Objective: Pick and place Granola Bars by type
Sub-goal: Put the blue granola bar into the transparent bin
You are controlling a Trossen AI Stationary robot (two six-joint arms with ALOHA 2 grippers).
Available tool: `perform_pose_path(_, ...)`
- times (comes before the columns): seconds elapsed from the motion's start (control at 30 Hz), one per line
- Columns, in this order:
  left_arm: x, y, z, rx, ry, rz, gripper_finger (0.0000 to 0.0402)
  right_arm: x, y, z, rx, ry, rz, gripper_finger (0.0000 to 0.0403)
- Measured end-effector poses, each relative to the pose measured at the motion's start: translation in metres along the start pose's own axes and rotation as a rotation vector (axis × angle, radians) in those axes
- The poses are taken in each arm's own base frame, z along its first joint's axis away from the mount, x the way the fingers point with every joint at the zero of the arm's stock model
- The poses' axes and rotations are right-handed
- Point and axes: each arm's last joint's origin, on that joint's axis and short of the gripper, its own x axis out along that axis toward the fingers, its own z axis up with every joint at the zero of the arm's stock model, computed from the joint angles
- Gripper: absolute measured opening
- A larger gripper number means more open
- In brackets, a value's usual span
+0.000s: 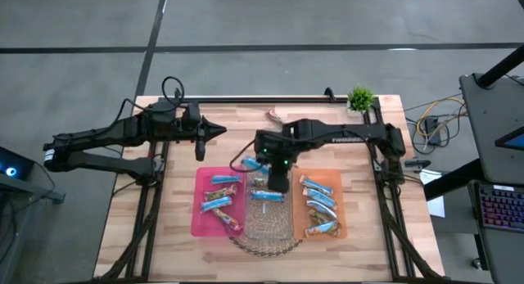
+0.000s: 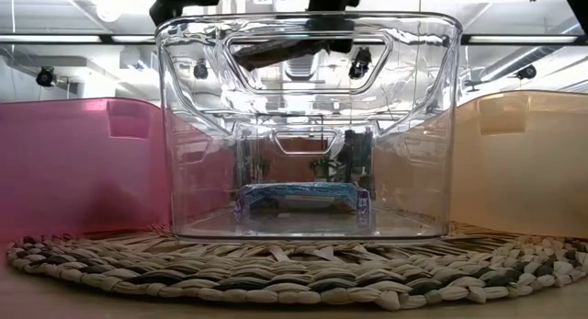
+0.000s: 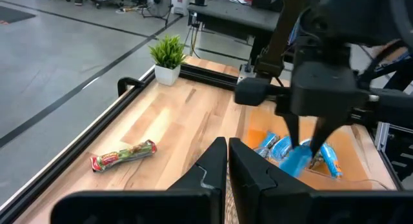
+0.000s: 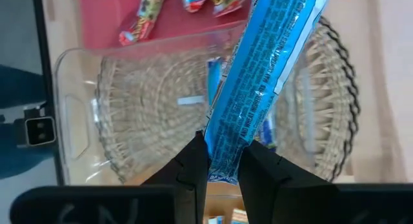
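From above, the right gripper (image 1: 279,182) hangs over the far end of the clear bin (image 1: 269,214), which sits on a woven mat (image 1: 264,245) between the pink bin (image 1: 199,218) on the left and the orange bin (image 1: 341,182) on the right. One blue bar (image 1: 266,196) lies inside the clear bin, just near of the gripper; more Granola Bars (image 1: 222,202) lie in the pink bin and others in the orange one. The left gripper (image 1: 214,131) waits over the table's far left part, well apart from the bins.

At table height, the blue bar (image 2: 300,196) lies flat on the clear bin's floor.

The left wrist view shows its own fingers (image 3: 213,166) pressed together, holding nothing, and a red and green bar (image 3: 123,154) alone on the wood near the potted plant (image 3: 168,55).

In the right wrist view the fingers (image 4: 193,161) are clamped on one end of a held blue bar (image 4: 264,69), which stretches away from them above the clear bin.
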Motion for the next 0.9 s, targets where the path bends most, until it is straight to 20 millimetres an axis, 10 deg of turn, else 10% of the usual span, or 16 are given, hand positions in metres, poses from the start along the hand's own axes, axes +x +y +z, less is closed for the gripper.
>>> perform_pose_path(0.9, 0.000, 0.000, 0.000, 0.021, 0.002, -0.006, 0.0000, 0.040, 0.050, -0.039, -0.048, 0.187, -0.018, 0.0062)
